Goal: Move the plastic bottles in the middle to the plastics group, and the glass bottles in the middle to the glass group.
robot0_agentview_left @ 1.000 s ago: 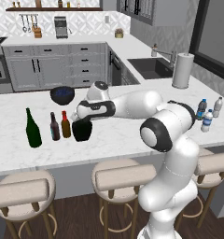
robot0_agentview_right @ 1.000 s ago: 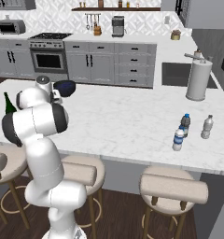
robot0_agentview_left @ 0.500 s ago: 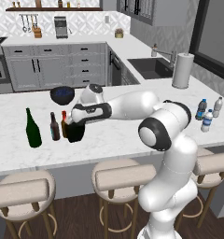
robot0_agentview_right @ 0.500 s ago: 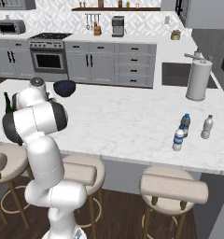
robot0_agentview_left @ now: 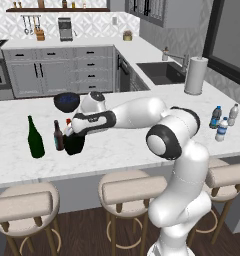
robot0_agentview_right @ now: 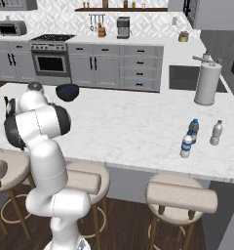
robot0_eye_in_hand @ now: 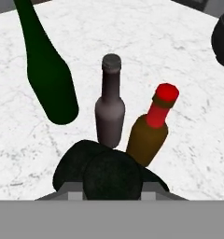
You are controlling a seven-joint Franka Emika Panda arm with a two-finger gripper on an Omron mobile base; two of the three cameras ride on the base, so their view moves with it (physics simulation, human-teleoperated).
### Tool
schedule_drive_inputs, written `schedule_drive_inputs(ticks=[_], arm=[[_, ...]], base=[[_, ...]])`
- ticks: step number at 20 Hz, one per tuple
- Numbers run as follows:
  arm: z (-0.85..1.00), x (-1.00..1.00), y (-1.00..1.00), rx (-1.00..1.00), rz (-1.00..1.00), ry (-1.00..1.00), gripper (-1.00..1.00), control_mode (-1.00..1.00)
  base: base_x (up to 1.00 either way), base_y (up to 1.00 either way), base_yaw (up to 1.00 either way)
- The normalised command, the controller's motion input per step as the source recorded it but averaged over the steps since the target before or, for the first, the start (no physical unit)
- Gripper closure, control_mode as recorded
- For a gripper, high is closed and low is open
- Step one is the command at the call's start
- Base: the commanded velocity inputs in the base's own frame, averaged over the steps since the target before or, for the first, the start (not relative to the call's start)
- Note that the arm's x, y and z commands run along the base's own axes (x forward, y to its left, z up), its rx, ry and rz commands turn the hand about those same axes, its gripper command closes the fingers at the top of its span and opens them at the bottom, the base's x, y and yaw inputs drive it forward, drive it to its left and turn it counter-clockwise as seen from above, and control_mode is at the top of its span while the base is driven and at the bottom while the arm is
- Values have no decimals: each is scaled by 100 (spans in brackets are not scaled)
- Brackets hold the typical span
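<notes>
Pinching the squat black round glass bottle (robot0_eye_in_hand: 111, 175) low in the frame with the gripper (robot0_agentview_left: 74, 134), just beside the slim amber bottle with the red top (robot0_eye_in_hand: 151, 128), easy to bump and tip.

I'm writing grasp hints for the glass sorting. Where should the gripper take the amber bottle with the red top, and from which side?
A judgement: grip the amber bottle at its narrow neck, just below the red cap, coming down from above. It stands upright, with the brown bottle close on one side and the black bottle close in front, so a side approach to the body looks crowded.
</notes>
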Motion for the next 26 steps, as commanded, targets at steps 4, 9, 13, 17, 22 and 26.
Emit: schedule_drive_inputs(ticks=[4,9,13,17,22,26], arm=[[-26,0,15,-2,4,0,100,-100],[-34,0,6,-6,2,0,100,-100],[-19,0,2,-5,1,0,100,-100],[0,0,3,-1,0,0,100,-100],[2,0,0,0,0,0,-100,-100],[1,0,0,0,0,0,-100,-100]], base=[[0,0,0],[0,0,0],[0,0,0],[0,0,0],[0,0,0],[0,0,0]])
